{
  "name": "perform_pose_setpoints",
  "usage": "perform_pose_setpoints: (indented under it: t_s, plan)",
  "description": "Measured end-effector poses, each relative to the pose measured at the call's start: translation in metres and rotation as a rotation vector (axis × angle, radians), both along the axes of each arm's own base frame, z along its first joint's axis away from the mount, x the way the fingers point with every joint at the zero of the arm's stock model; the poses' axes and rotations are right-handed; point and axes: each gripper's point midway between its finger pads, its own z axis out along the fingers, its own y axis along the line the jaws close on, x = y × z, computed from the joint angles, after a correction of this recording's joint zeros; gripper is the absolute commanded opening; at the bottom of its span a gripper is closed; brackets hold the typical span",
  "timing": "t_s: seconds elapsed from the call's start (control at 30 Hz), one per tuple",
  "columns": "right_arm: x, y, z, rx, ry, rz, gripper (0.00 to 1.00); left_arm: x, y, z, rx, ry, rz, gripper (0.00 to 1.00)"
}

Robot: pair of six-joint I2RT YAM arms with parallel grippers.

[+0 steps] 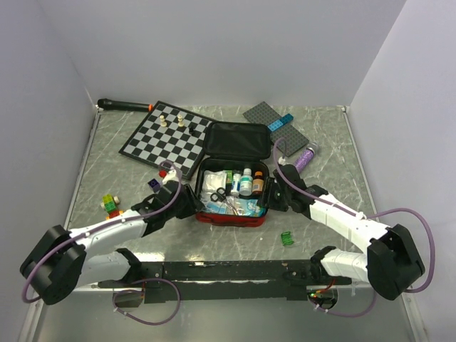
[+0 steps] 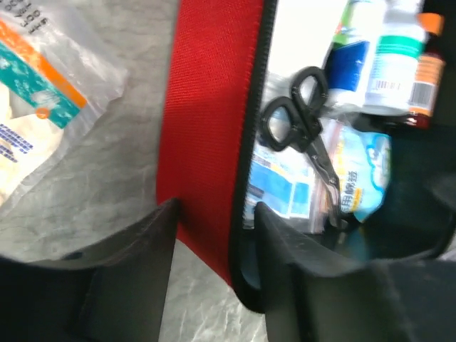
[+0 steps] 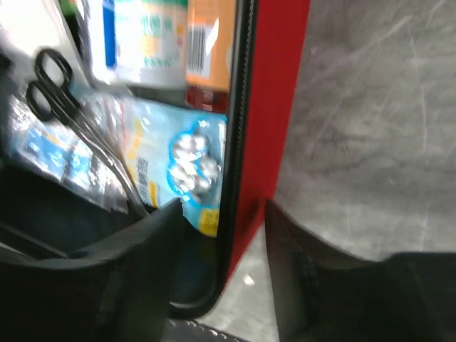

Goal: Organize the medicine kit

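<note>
left gripper [image 2: 214, 214]: straddles the wall of the medicine kit [image 1: 231, 218] at frame left in the top view. Both fingers sit against the red fabric, closing on it.
right gripper [image 3: 224, 210]: straddles the opposite wall. Outer finger is at the fabric and inner finger stands off, so it is part open and grips nothing.
medicine kit: centre of top view, open, lid tipped back, just right of the chessboard [image 1: 167, 139].
inside: black scissors [image 2: 299, 114] on packets, bottles [image 1: 246, 182] at the back.
outside: clear bag [image 2: 43, 92] on the table [image 1: 335, 171], upper left of left wrist view.

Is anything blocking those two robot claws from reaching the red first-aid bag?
Nothing visible. The left tool and right tool straddle opposite side walls of the soft red fabric medicine case, one finger inside, one outside.
</note>
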Motion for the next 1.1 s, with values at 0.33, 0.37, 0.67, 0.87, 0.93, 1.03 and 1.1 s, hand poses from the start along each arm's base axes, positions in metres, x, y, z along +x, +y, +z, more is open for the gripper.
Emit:
perform_pose_setpoints:
  t_s: [0.33,0.37,0.67,0.87,0.93,1.03,1.1]
  plan:
    - [0.029,-0.032,0.028,-0.042,-0.067,-0.047,0.83,0.020,0.009,0.002,0.270,-0.007,-0.090,0.01]
    - [0.036,-0.036,0.033,-0.031,-0.078,-0.064,0.83,0.020,0.009,0.002,0.281,-0.006,-0.099,0.01]
    - [0.083,-0.049,0.054,0.112,-0.140,-0.148,0.90,0.026,0.019,0.002,0.437,-0.016,-0.166,0.01]
    - [0.101,-0.043,0.047,0.236,-0.110,-0.165,0.92,0.037,0.022,0.004,0.537,-0.033,-0.214,0.01]
    - [0.105,-0.042,0.042,0.260,-0.094,-0.171,0.92,0.039,0.022,0.005,0.551,-0.043,-0.227,0.01]
    - [0.111,-0.041,0.034,0.291,-0.066,-0.182,0.93,0.041,0.023,0.006,0.562,-0.057,-0.239,0.01]
    - [0.116,-0.042,0.024,0.310,-0.035,-0.195,0.93,0.042,0.023,0.006,0.566,-0.062,-0.246,0.01]
